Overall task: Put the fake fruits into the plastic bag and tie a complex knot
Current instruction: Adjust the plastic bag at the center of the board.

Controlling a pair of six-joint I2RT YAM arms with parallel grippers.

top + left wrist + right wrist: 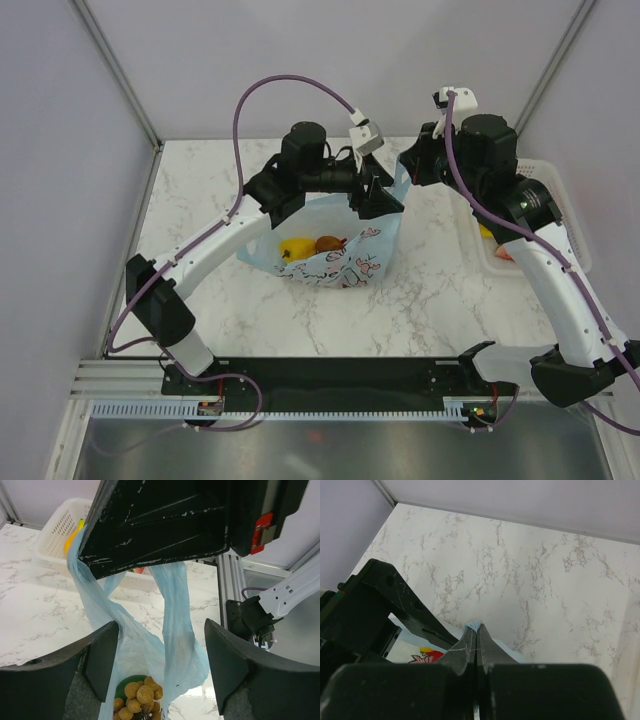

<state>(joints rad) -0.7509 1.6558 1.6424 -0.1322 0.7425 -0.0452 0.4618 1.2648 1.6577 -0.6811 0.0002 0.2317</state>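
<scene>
Bagged: some fake fruits (298,247) inside plastic bag (345,265)
To do: fruit waiting in right-edge basket (52,527); knot untied
Right hand (476,632): clamped on bag
Left hand (161,630): apart

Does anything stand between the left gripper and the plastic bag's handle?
Nothing visible does. The left gripper is open, and a handle strip of the plastic bag hangs freely between its jaws. The right gripper pinches the bag higher up, clear of that gap.
</scene>
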